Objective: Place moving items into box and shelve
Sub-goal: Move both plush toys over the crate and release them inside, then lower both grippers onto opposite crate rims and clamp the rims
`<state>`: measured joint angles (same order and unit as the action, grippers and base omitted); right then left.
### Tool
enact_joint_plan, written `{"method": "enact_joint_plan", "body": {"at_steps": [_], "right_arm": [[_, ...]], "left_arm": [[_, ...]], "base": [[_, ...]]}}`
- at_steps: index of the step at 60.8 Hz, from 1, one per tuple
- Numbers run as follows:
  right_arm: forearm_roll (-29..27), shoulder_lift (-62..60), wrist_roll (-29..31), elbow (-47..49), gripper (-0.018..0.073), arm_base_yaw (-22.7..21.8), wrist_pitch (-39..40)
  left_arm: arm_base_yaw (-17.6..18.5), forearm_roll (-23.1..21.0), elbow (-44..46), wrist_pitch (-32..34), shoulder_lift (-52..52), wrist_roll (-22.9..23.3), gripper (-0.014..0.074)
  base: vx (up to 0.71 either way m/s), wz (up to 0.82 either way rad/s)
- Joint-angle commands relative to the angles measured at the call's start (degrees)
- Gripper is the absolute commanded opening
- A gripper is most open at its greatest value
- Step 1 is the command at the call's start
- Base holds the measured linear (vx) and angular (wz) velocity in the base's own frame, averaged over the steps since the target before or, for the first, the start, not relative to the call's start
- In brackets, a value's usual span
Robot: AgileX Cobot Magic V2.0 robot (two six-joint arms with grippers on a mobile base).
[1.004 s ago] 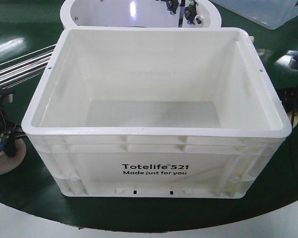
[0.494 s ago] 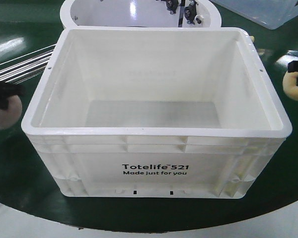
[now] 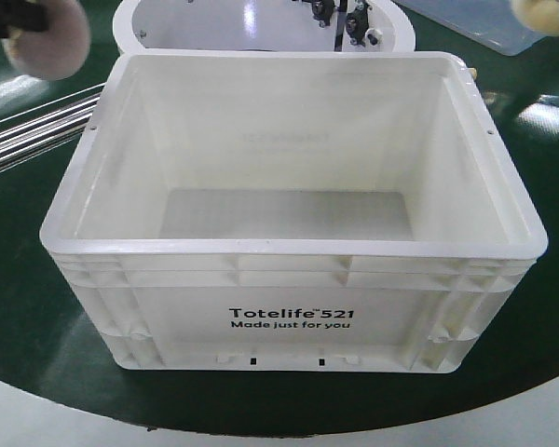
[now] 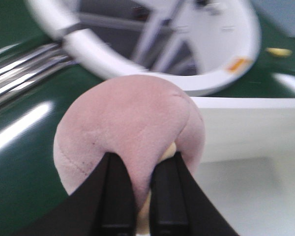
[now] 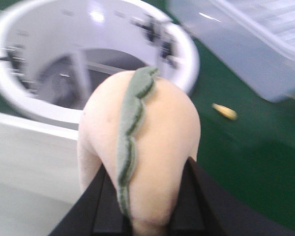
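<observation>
Nearest me in the front view stands the box (image 3: 289,321) on the green table (image 3: 19,317), with its printed front facing the camera.

On the left wrist camera, the left gripper (image 4: 143,196) is clamped on the pink plush toy (image 4: 130,128). Its two black fingers (image 4: 115,196) come up from 6 o'clock and pinch the toy's lower middle, so a fold of fabric bulges between them. The toy sits just past the fingertips toward 12 o'clock. Its long axis looks to run roughly 9 to 3 o'clock, across the fingers, though the blur makes this hard to judge. A bit of cream shows between the fingers. The box rim lies at 3 o'clock of the toy, and in the front view the toy is at about 10 o'clock of the box, outside its back corner.

On the right wrist camera, the right gripper (image 5: 147,206) grips the yellow plush toy (image 5: 157,142) from both sides at its 6 o'clock end. The toy's long axis runs 6 to 12 o'clock, pointing away from the fingers. Its green leaf strip (image 5: 130,132) follows that line. In the front view this toy is at about 1 o'clock of the box, cut off by the frame edge.

Farther back are the metal rods (image 3: 28,135) at 9 o'clock, the white ring (image 3: 214,23) at 12 o'clock and a blue bin (image 3: 484,23) at 1 o'clock.
</observation>
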<state>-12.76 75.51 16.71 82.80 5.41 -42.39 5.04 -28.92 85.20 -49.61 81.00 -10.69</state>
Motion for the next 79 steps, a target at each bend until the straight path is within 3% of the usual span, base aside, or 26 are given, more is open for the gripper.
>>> {"method": "enact_joint_plan", "body": {"at_steps": [1,6,12,24,32,45,52,60,69,74,79], "right_arm": [[-1.2,0.9,0.1,1.9,-0.0005,6.3,2.8],[-1.1,3.6,0.1,1.9,-0.0005,12.1,0.4],[-1.1,6.7,0.0,1.9,-0.0001,16.9,-1.1],[-1.2,10.6,-0.1,1.9,0.0076,20.8,-1.4],[-0.8,11.7,-2.6,1.9,0.021,20.7,-2.3],[0.1,12.2,-4.7,1.9,0.0515,20.7,-1.5],[0.1,12.0,-4.6,2.0,0.0619,20.7,-0.9],[1.1,10.6,-4.6,2.0,0.0639,20.7,-0.4],[4.3,7.8,-8.4,2.0,0.0627,20.6,-0.3],[7.5,5.3,-11.0,2.0,0.062,20.4,-0.1],[12.8,2.5,-13.3,2.0,0.0612,20.4,-0.6]], "left_arm": [[3.5,-11.0,2.0,3.6,-1.4,-5.9,-0.0004],[6.8,-15.0,2.0,3.1,-0.3,-9.4,-0.0004],[10.2,-16.6,2.0,1.6,1.9,-12.5,-0.0003],[12.9,-16.4,2.0,-3.7,8.3,-14.5,0.0041],[13.4,-16.3,2.0,-5.0,11.6,-14.5,0.0129],[13.4,-16.4,2.0,-4.8,12.9,-14.5,0.0388],[13.4,-16.4,2.1,-3.7,12.5,-14.5,0.0487],[13.4,-16.3,2.7,-3.8,11.8,-14.5,0.0514],[13.3,-15.8,3.9,-1.7,9.4,-14.2,0.0512],[12.7,-13.5,5.2,-0.1,7.1,-13.3,0.0512],[12.6,-7.9,6.0,0.5,4.0,-11.2,0.0512]], "base": [[0.0,0.0],[0.0,0.0],[0.0,0.0],[0.0,0.0],[0.0,0.0],[0.0,0.0],[0.0,0.0],[0.0,0.0],[0.0,0.0],[0.0,0.0],[0.0,0.0]]}}
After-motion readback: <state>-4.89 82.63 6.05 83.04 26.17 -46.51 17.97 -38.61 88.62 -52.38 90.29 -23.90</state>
